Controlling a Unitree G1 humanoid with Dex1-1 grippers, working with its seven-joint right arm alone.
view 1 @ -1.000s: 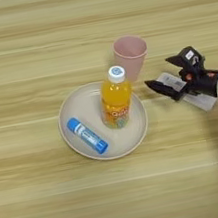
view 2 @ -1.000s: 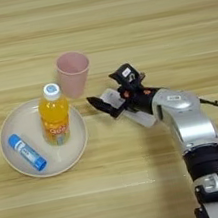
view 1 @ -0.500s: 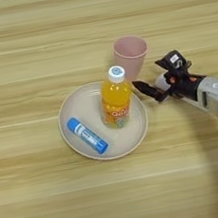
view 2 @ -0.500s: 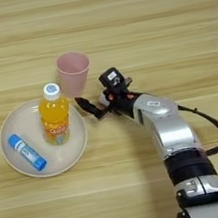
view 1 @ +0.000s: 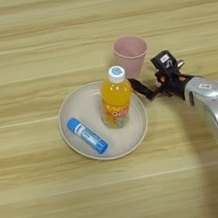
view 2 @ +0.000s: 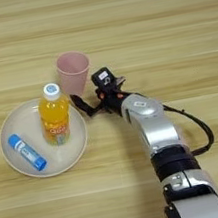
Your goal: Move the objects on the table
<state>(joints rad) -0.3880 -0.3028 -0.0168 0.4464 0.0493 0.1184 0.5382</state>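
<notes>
Right eye view shows your gripper (view 2: 87, 106), fingers apart, reaching left toward the pink cup, presumably to grasp.

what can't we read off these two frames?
- Orange drink bottle label: print too small.
- Blue tube: its markings too small.
- Pink cup base: the right eye view shows the end effector crossing in front.
</notes>
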